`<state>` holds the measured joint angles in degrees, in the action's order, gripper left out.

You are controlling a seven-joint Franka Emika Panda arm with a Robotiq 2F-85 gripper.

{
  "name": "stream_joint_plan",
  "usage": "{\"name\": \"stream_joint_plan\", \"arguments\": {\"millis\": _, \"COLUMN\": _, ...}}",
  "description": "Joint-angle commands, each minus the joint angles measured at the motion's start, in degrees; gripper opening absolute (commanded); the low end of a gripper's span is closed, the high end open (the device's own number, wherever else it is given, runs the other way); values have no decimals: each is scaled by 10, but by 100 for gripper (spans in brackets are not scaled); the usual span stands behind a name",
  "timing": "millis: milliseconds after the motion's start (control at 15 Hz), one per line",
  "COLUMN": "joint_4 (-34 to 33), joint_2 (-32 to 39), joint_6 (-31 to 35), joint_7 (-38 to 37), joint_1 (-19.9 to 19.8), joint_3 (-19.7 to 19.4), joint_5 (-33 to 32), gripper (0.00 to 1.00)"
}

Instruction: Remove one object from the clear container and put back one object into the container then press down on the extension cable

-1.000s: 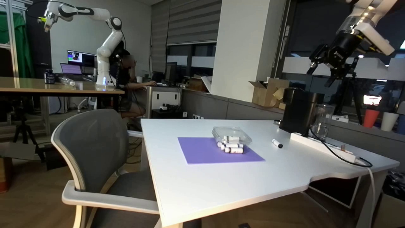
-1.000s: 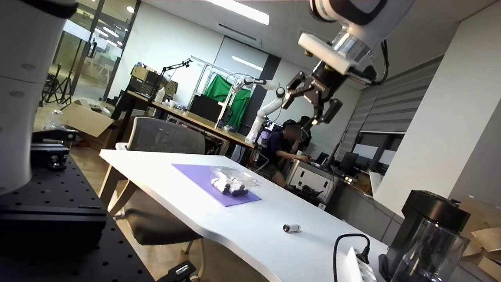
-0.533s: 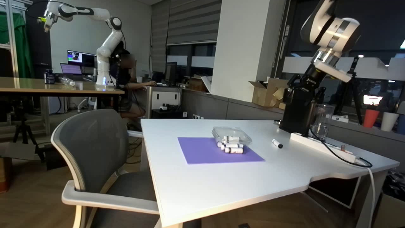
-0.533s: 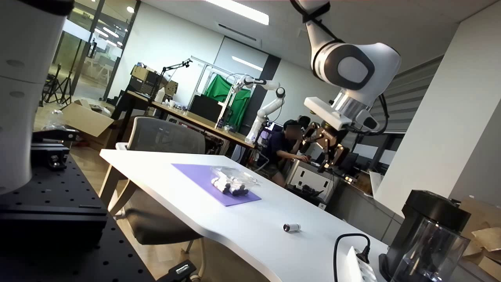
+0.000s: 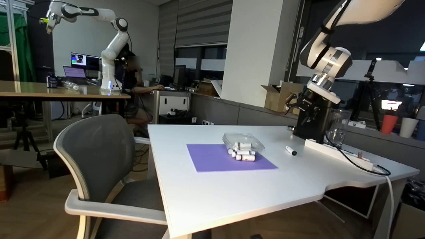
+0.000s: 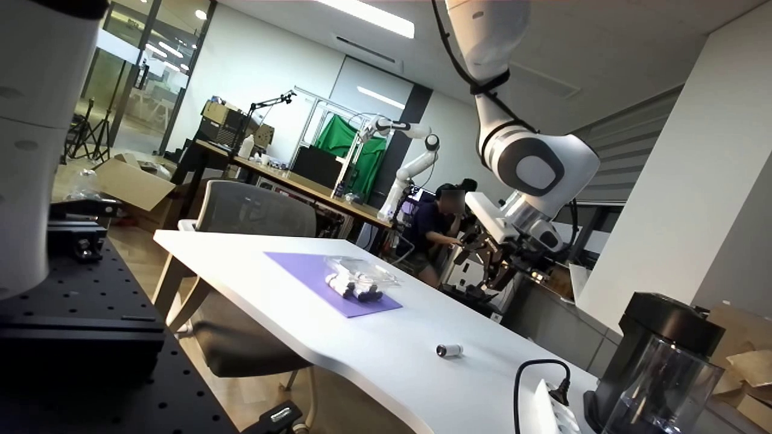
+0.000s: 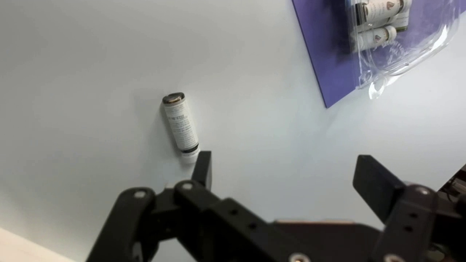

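The low clear container (image 5: 244, 136) (image 6: 368, 269) sits on the purple mat (image 5: 209, 161) with several small white bottles (image 5: 245, 157) in it. It also shows at the top right of the wrist view (image 7: 415, 60). A single white bottle with a dark end (image 5: 291, 150) (image 6: 449, 350) lies on its side on the white table. In the wrist view this loose bottle (image 7: 181, 125) is beside the left finger. My gripper (image 5: 298, 113) (image 6: 478, 271) (image 7: 284, 163) is open and empty, above the table. The extension cable (image 5: 342, 155) (image 6: 553, 416) is a white socket strip with a white cord.
A tall black machine (image 5: 310, 119) (image 6: 663, 343) with a clear jug stands behind the socket strip. A black cord (image 5: 352, 162) is plugged into the strip. A grey chair (image 5: 96, 159) stands against the table. Cardboard boxes (image 5: 282, 96) sit on the window ledge.
My gripper has come down from high above the table and tilted. In an exterior view it moved left and down, to in front of the black machine. The bottles and container stayed put.
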<state>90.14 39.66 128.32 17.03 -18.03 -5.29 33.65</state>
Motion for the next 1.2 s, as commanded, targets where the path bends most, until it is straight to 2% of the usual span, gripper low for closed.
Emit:
{"name": "stream_joint_plan", "arguments": {"millis": 0, "joint_4": -82, "joint_2": 63, "joint_6": -43, "joint_7": -56, "joint_1": -13, "joint_3": 30, "joint_5": -13, "gripper": 100}}
{"name": "stream_joint_plan", "arguments": {"millis": 133, "joint_4": -91, "joint_2": 79, "joint_6": -53, "joint_7": -42, "joint_1": -12, "joint_3": 42, "joint_5": -20, "gripper": 100}}
{"name": "stream_joint_plan", "arguments": {"millis": 200, "joint_4": -91, "joint_2": 82, "joint_6": -69, "joint_7": -1, "joint_1": -19, "joint_3": 58, "joint_5": -26, "gripper": 100}}
{"name": "stream_joint_plan", "arguments": {"millis": 333, "joint_4": -102, "joint_2": 86, "joint_6": -129, "joint_7": 25, "joint_1": -25, "joint_3": 78, "joint_5": -36, "gripper": 100}}
{"name": "stream_joint_plan", "arguments": {"millis": 400, "joint_4": -73, "joint_2": 79, "joint_6": -75, "joint_7": 11, "joint_1": -19, "joint_3": 69, "joint_5": -26, "gripper": 100}}
{"name": "stream_joint_plan", "arguments": {"millis": 1133, "joint_4": -77, "joint_2": 86, "joint_6": -69, "joint_7": 30, "joint_1": -21, "joint_3": 77, "joint_5": -33, "gripper": 100}}
